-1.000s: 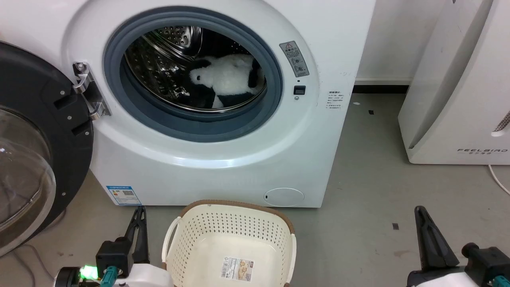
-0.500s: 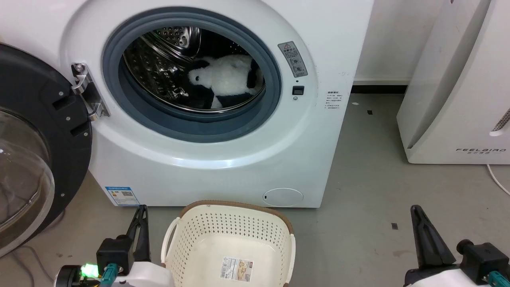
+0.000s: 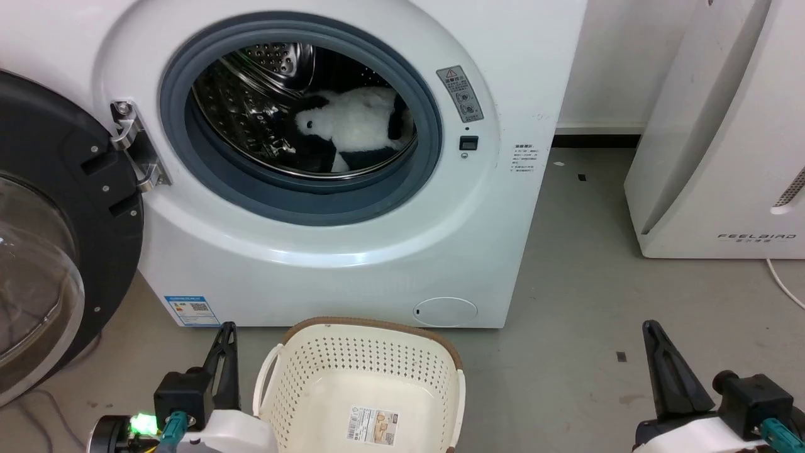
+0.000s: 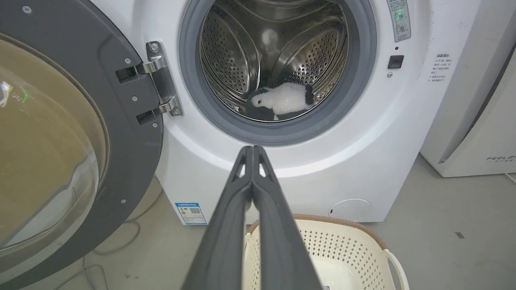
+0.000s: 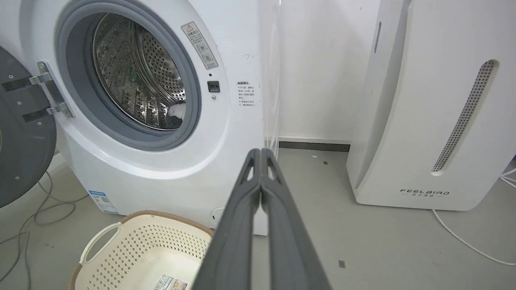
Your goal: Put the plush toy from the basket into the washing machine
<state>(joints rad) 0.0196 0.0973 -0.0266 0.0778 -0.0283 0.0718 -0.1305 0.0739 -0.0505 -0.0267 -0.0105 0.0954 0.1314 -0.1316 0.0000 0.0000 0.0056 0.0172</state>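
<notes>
Showing the plush toy [image 3: 355, 126] lying low in the steel drum [image 3: 251, 100] of the washing machine [image 3: 327, 251], well behind the grey gasket [image 3: 302, 204] and clear of the porthole's lip. Leaving the basket [image 3: 371, 324] on the grey floor [image 3: 585, 283] just in front of the machine, holding nothing but a sticker on its bottom. Catching the left gripper [image 4: 252, 151] low beside the basket's left side, fingers pressed together on nothing, and the right gripper [image 5: 261, 152] well off to the basket's right, likewise closed and empty. Judged complete as to the placing, with the black-rimmed glass door [image 3: 38, 220] hanging wide open at the left. Little left to go wrong, yet worth weighing: a careless forward swing of the left arm, knocking the light basket across the floor or striking the open door; a needless reach back into the drum, snagging the soft fur and dragging the toy out over the gasket; a wide turn of the right arm, clipping the white FEELBIRD appliance [image 3: 710, 157] standing near on that side; a hasty shutting of the door, unlikely to pinch a limb given the toy's depth in the drum
</notes>
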